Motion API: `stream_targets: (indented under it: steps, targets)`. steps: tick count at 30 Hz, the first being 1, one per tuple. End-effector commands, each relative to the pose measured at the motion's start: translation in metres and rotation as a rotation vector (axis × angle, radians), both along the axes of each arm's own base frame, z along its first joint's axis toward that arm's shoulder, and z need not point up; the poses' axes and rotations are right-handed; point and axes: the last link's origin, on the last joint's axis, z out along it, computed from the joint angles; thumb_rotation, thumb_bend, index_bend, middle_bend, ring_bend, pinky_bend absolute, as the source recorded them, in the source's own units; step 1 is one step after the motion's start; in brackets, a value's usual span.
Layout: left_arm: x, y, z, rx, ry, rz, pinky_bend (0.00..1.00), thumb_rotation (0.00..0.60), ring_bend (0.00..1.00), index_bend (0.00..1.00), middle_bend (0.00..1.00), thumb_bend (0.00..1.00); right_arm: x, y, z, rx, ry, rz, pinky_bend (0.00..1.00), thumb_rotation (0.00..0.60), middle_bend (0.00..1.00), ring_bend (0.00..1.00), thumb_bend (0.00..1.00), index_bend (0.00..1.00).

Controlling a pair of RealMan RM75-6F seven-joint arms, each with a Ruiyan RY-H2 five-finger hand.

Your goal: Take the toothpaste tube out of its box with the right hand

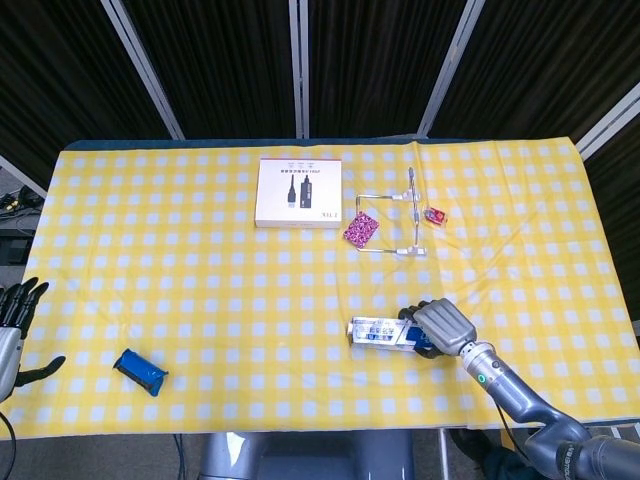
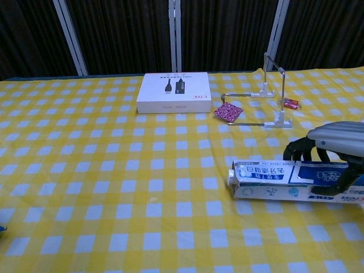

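The toothpaste box, white and blue with printed characters, lies flat on the yellow checked cloth at the front right. My right hand covers its right end, with dark fingers curled down over the far side, gripping the box. The box's left end shows a raised flap; no tube can be seen outside it. My left hand hangs at the table's far left edge, fingers spread and holding nothing.
A flat white product box lies at the back centre. Beside it are a pink pouch, a thin wire stand and a small red item. A blue object lies front left.
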Motion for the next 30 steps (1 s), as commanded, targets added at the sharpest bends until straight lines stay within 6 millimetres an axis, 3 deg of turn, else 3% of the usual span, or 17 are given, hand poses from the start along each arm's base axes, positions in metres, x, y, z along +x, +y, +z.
stream_targets:
  steps: [1,7,14,19,23,26,30]
  targets:
    - [0.0,0.0,0.0,-0.001,0.0,0.0,0.0,0.6,0.0,0.0,0.0,0.0,0.001,0.0,0.006,-0.023,-0.055,0.012,0.54,0.6,0.47,0.42,0.33,0.44]
    - [0.001,-0.001,0.001,0.003,-0.007,-0.003,0.0,0.6,0.0,0.0,0.0,0.0,0.02,-0.004,0.033,-0.096,-0.155,0.084,0.54,0.6,0.47,0.42,0.33,0.44]
    - [0.003,-0.002,0.004,0.007,-0.016,-0.012,0.0,0.6,0.0,0.0,0.0,0.0,0.05,-0.013,0.067,-0.205,-0.116,0.234,0.54,0.6,0.47,0.42,0.33,0.44]
    - [0.003,-0.004,0.007,0.013,-0.026,-0.016,0.0,0.6,0.0,0.0,0.0,0.0,0.079,-0.02,0.092,-0.341,0.07,0.432,0.54,0.6,0.45,0.42,0.34,0.44]
    - [0.003,-0.004,0.008,0.014,-0.031,-0.021,0.0,0.6,0.0,0.0,0.0,0.0,0.097,-0.023,0.106,-0.532,0.355,0.712,0.54,0.6,0.45,0.42,0.36,0.44]
    - [0.003,-0.005,0.008,0.013,-0.033,-0.024,0.0,0.6,0.0,0.0,0.0,0.0,0.105,-0.023,0.109,-0.642,0.543,0.916,0.47,0.6,0.43,0.38,0.37,0.44]
    - [0.004,-0.006,0.008,0.007,-0.038,-0.027,0.0,0.6,0.0,0.0,0.0,0.0,0.105,-0.024,0.112,-0.648,0.726,1.059,0.36,0.6,0.4,0.31,0.38,0.43]
